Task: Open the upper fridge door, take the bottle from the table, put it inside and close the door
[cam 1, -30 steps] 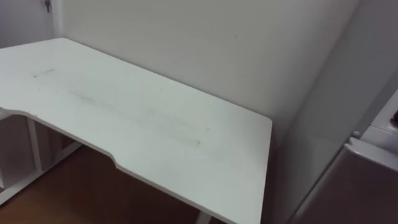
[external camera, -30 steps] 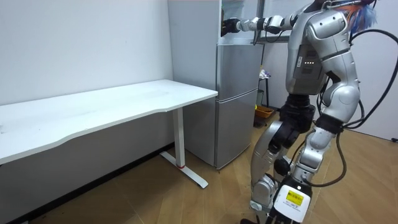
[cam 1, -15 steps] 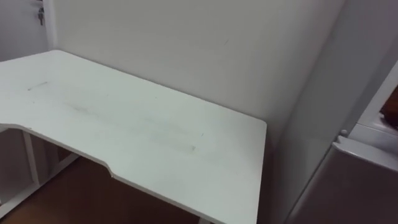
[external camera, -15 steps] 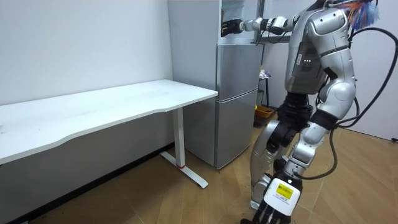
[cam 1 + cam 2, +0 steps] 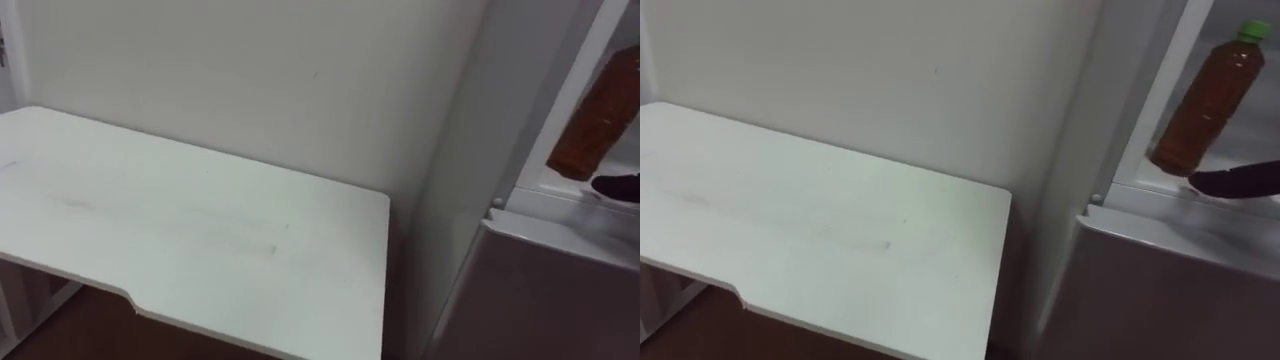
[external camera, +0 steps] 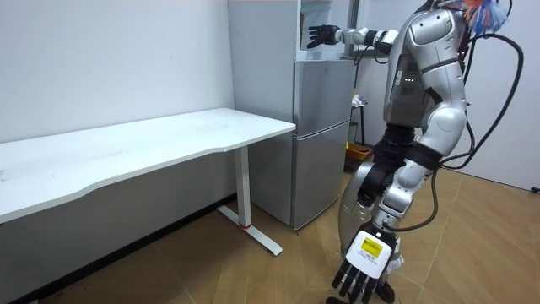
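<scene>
Right eye view gives the fullest look at the bottle [image 5: 1202, 100]: brown liquid, a green cap [image 5: 1252, 31], leaning with the cap up and to the right, inside the open upper compartment of the fridge [image 6: 321, 127] with its base low near the front sill. Just below and to the right of that base lies a dark finger of the right hand [image 5: 1240, 181], stretched out flat along the compartment floor; whether it touches the bottle cannot be told. Left eye view has the same bottle at its right edge with the top cut off, and the same dark fingertip under it. Room view adds the rest: the robot stands upright on the wooden floor [image 6: 253, 270] facing the fridge, its right arm held high into the upper opening, the fingers there spread apart and curled round nothing. Its left hand [image 6: 363, 272] hangs low by the leg, fingers straight and loose, holding nothing. Beneath the open compartment the grey lower door [image 5: 1170, 290] is closed. Beside the fridge, against the pale wall [image 5: 890, 70], stands a white table [image 5: 820, 230].
</scene>
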